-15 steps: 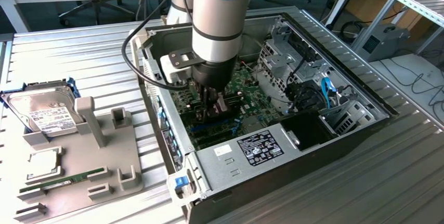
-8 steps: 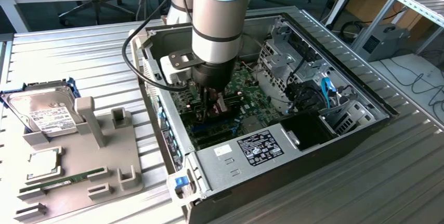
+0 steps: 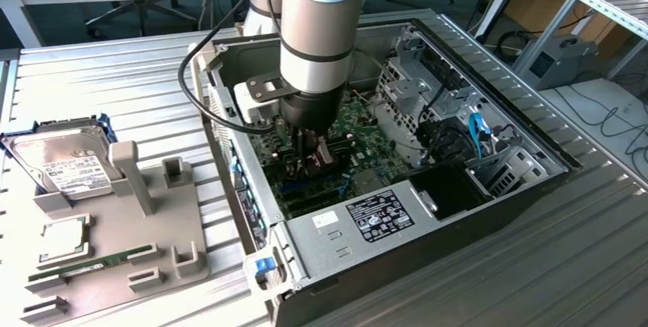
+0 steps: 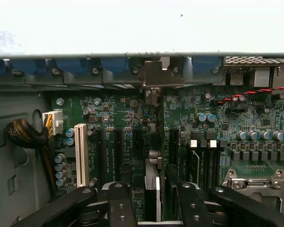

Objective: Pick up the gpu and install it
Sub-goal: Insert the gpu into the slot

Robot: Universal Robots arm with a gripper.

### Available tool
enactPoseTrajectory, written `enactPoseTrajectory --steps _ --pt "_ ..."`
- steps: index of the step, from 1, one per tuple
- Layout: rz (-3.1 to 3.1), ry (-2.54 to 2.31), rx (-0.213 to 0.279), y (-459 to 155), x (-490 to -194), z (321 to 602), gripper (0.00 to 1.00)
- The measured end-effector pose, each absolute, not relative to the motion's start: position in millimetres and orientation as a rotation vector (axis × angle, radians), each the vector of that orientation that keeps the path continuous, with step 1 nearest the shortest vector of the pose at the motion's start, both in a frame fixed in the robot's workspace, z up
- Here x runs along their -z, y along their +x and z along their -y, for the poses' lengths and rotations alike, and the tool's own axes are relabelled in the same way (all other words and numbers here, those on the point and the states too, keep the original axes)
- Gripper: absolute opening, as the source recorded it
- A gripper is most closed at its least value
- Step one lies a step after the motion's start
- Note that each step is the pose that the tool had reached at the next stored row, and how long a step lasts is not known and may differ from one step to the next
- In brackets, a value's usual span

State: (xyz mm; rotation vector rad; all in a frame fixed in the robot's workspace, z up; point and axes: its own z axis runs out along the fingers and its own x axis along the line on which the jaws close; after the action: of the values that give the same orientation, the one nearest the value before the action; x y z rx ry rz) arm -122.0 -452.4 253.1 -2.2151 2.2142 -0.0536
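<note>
The arm reaches straight down into the open computer case (image 3: 405, 213), which lies on its side on the ribbed metal desk (image 3: 102, 84), and the gripper (image 3: 309, 161) sits low over the green motherboard (image 3: 369, 126) with a dark card, the gpu (image 3: 322, 161), upright at its fingers. Toward the exterior view's left, a grey holder tray (image 3: 111, 266) carries a hard drive (image 3: 66, 164), a processor chip (image 3: 63, 237) and a narrow green RAM stick (image 3: 91, 262).

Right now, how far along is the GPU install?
Done: the gpu stands edge-on in a motherboard slot, its bracket at the case rear wall. In hand: the gripper straddles it, jaws apart, gap visible on one side. Left: full seating can't be confirmed; the arm is not yet out of the case.
</note>
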Motion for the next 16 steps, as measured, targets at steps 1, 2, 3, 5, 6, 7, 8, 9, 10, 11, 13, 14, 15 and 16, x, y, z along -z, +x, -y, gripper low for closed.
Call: enactPoseTrajectory --steps 1,2,3,5,6,7,8,9,10,11,13,14,15,16 --pt "-2.214 -2.215 0.054 -122 -254 452 0.4" --pt "-2.214 -2.215 0.053 -122 -257 452 0.4" --pt "-2.214 -2.215 0.053 -122 -259 452 0.4" --pt "-2.214 -2.215 0.054 -122 -265 451 0.4" --pt "-2.214 -2.215 0.053 -122 -271 450 0.4" --pt "-2.214 -2.215 0.054 -122 -275 450 0.4" --pt "-2.214 -2.215 0.054 -122 -278 449 0.4" --pt "-2.214 -2.215 0.053 -122 -282 448 0.4" --pt "-2.214 -2.215 0.053 -122 -284 448 0.4" --pt "-2.214 -2.215 0.053 -122 -285 447 0.4" --pt "-2.214 -2.215 0.053 -122 -286 446 0.39" --pt "-2.214 -2.215 0.053 -122 -286 446 0.33" --pt "-2.214 -2.215 0.053 -122 -286 446 0.26" --pt "-2.214 -2.215 0.053 -122 -286 446 0.26"
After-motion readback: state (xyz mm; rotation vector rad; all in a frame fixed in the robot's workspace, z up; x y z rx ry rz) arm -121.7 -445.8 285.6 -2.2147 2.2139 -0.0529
